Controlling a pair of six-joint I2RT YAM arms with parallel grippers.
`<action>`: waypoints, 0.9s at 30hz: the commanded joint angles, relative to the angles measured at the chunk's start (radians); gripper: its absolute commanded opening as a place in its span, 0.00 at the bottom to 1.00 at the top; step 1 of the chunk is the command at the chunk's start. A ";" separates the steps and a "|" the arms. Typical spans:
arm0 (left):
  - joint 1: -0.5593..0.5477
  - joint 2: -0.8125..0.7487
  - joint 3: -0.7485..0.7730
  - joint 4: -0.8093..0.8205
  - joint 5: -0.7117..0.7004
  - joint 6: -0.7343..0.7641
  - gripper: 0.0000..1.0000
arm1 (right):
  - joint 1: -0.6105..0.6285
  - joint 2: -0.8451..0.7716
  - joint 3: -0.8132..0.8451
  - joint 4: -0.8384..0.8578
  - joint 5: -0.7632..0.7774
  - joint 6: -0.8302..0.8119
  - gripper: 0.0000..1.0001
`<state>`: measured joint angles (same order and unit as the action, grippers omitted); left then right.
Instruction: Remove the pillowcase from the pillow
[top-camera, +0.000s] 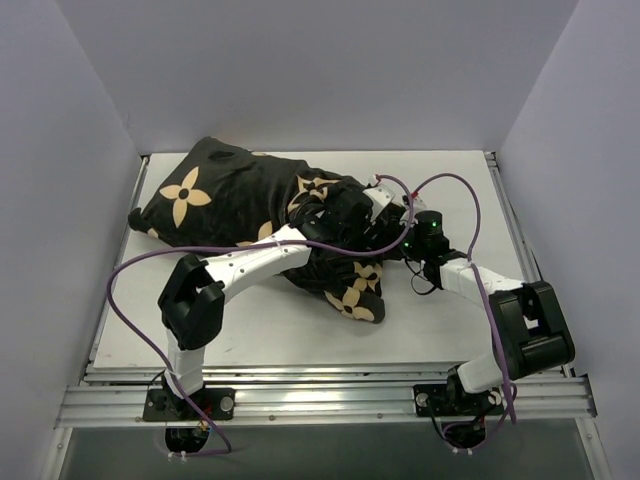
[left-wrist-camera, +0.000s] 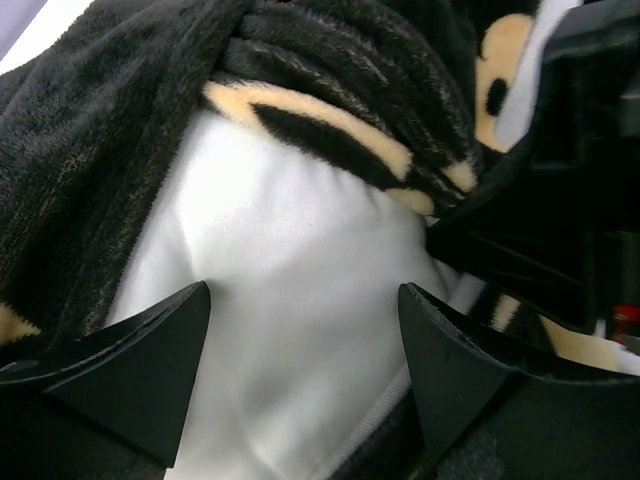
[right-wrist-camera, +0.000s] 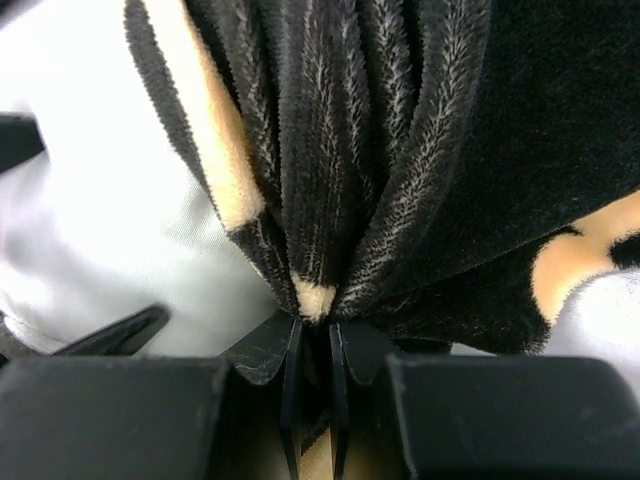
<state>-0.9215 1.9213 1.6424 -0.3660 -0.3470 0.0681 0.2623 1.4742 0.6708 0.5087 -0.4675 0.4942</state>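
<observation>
The black pillowcase (top-camera: 230, 195) with tan flower motifs lies across the back left of the table, still around the pillow. Its open end is bunched near the table's middle. In the left wrist view the white pillow (left-wrist-camera: 300, 300) bulges out of the dark fabric (left-wrist-camera: 90, 170). My left gripper (left-wrist-camera: 305, 300) stands open, one finger on each side of the white bulge, nothing pinched. My right gripper (right-wrist-camera: 314, 325) is shut on a gathered fold of the pillowcase (right-wrist-camera: 360, 150), with white pillow (right-wrist-camera: 110, 220) to its left. Both grippers meet at the open end (top-camera: 375, 225).
White table (top-camera: 440, 180) with raised side rails (top-camera: 505, 200). Purple cables (top-camera: 440, 185) loop over the arms. The left arm (top-camera: 250, 265) reaches across the front of the pillowcase; the right arm (top-camera: 480, 285) comes in from the right.
</observation>
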 joint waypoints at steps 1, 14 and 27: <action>0.029 0.025 0.048 -0.027 -0.038 0.038 0.86 | 0.014 -0.052 0.035 0.022 -0.010 -0.016 0.00; 0.070 0.073 -0.002 0.001 -0.010 -0.034 0.04 | 0.058 -0.078 0.052 -0.033 0.055 -0.037 0.00; 0.125 -0.301 -0.367 0.009 0.043 -0.109 0.02 | -0.064 -0.163 0.153 -0.266 0.220 -0.063 0.00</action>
<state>-0.8440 1.7355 1.3746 -0.2474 -0.2699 -0.0109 0.2726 1.3685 0.7609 0.3225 -0.3702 0.4694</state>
